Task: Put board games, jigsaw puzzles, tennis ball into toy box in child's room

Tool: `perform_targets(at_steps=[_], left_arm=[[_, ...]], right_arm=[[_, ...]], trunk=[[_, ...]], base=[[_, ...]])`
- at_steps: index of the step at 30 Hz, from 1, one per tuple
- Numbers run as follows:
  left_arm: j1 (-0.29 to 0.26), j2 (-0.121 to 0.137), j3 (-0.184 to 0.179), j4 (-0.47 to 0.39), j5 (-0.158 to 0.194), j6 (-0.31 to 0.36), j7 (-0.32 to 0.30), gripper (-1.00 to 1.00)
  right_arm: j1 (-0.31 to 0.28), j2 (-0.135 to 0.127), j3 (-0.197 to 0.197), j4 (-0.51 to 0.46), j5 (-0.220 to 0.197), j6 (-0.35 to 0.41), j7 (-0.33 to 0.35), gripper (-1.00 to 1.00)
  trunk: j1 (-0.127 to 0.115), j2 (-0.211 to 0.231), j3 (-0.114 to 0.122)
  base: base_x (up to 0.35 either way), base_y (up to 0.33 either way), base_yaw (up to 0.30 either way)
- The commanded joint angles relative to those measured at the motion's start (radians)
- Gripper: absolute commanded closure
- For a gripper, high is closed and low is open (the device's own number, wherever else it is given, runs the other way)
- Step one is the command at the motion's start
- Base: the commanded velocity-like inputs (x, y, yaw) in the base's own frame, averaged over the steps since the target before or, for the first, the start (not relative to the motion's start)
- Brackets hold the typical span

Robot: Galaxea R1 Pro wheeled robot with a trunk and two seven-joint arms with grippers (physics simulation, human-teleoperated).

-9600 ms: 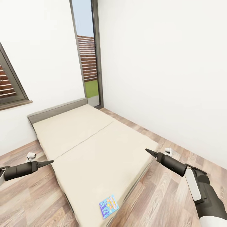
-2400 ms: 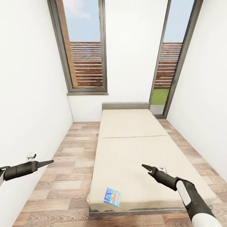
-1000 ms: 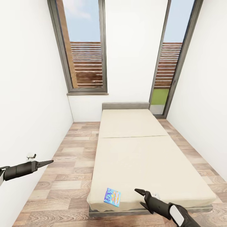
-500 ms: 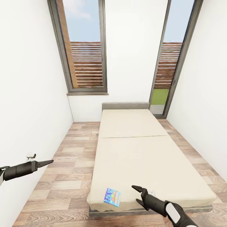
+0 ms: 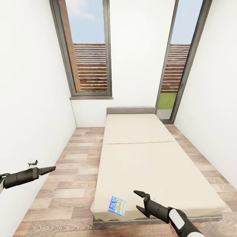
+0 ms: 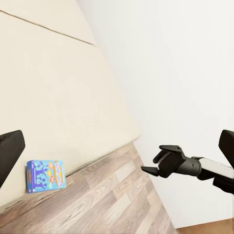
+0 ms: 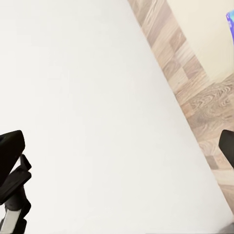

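White walls and tall windows [image 5: 89, 49] enclose a plank floor. At left, the left gripper [image 5: 52, 169] hangs with fingers pressed together. On the bed [image 5: 144, 158], a blue board game [image 5: 117, 205] lies near the foot edge, just beside the right gripper [image 5: 137, 200], fingers spread.

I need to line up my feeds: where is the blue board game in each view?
Head view: blue board game near the bed's foot edge, beside the open right claw.
Left wrist view: lower left, on the mattress edge.
Right wrist view: a blue sliver at the upper right edge.
Shared landmark: the plank floor.
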Motion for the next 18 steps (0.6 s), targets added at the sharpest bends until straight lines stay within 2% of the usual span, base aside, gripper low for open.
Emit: perform_targets(at_steps=[1, 18], left_arm=[[-0.001, 0.000, 0.003, 0.000, -0.005, 0.014, -0.005, -1.00], [-0.001, -0.003, 0.005, 0.000, -0.005, 0.093, -0.005, -1.00]], right_arm=[[-0.001, 0.001, -0.005, 0.000, 0.000, 0.010, 0.001, -1.00], [-0.001, 0.001, -0.007, -0.002, -0.003, 0.023, 0.007, -1.00]], trunk=[[0.005, -0.009, -0.005], [0.070, -0.128, -0.059]], base=[[0.000, 0.000, 0.000], [0.000, 0.000, 0.000]])
